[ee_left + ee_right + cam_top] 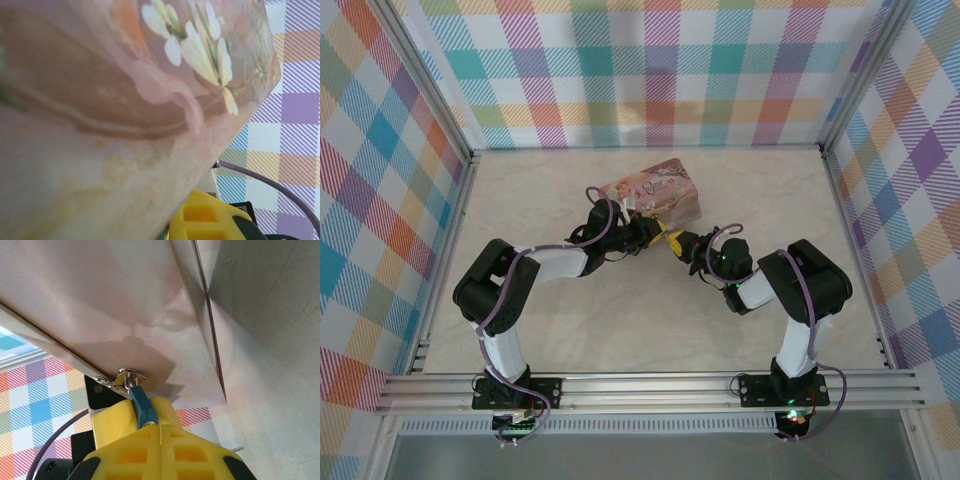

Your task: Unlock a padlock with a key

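My right gripper [160,432] is shut on a blue-headed key [143,407]. The key's far end meets a small silver ring-shaped metal piece [127,375] at the lower edge of a pink flowered box [655,192]. The padlock's body is hidden behind the fingers and the box. From above, my left gripper [648,232] and right gripper [678,243] point tip to tip just in front of the box. In the left wrist view one yellow finger [205,220] shows under the blurred box [125,100]. The left jaws are shut; what they hold is hidden.
The box lies at the middle back of the pale marble tabletop [620,320]. Checked cloth walls [660,70] close in the back and both sides. An aluminium rail [650,385] runs along the near edge by the arm bases.
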Available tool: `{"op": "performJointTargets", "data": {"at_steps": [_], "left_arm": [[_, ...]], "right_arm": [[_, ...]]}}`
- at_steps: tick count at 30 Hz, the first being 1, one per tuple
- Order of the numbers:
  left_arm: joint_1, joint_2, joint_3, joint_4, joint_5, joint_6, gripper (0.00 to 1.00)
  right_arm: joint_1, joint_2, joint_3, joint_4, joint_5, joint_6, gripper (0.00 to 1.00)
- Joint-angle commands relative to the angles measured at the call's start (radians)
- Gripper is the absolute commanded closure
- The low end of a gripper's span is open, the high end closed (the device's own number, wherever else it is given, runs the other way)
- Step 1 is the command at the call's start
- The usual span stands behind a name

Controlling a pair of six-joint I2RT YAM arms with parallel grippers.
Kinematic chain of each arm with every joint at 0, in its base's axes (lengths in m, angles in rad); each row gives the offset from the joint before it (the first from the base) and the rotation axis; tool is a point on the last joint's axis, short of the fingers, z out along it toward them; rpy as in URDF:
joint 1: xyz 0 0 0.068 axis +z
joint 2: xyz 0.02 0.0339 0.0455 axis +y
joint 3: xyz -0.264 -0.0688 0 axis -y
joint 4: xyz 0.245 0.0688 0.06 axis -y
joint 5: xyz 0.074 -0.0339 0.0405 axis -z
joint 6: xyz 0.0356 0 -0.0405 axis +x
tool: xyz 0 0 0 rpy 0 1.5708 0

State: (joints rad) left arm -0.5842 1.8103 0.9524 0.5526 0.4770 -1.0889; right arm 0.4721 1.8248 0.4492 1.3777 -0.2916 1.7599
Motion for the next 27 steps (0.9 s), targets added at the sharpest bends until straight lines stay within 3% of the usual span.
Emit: {"op": "performJointTargets", "data": {"at_steps": [1,7,11,23,27], "left_arm": [[-0.037,-0.010,0.007,0.108,0.127,-0.026,0.92],[-0.045,-0.008,0.004,0.125,0.155,-0.023,1.00],[-0.055,-0.013,0.004,0.125,0.179,-0.017,1.00],[-0.064,-0.023,0.007,0.085,0.186,0.013,1.00],[-0.053,-0.037,-0.004,0.028,0.137,0.043,1.00]], "right_arm": [[0.029,0.021,0.051,0.029,0.006,-0.021,1.00],[0.031,0.046,0.112,0.029,-0.007,-0.017,1.00],[0.033,0.027,0.140,-0.029,-0.020,-0.086,1.00],[0.032,0.064,0.105,0.022,-0.019,-0.067,1.00],[0.027,0.065,0.065,0.029,-0.033,-0.084,0.94]]}}
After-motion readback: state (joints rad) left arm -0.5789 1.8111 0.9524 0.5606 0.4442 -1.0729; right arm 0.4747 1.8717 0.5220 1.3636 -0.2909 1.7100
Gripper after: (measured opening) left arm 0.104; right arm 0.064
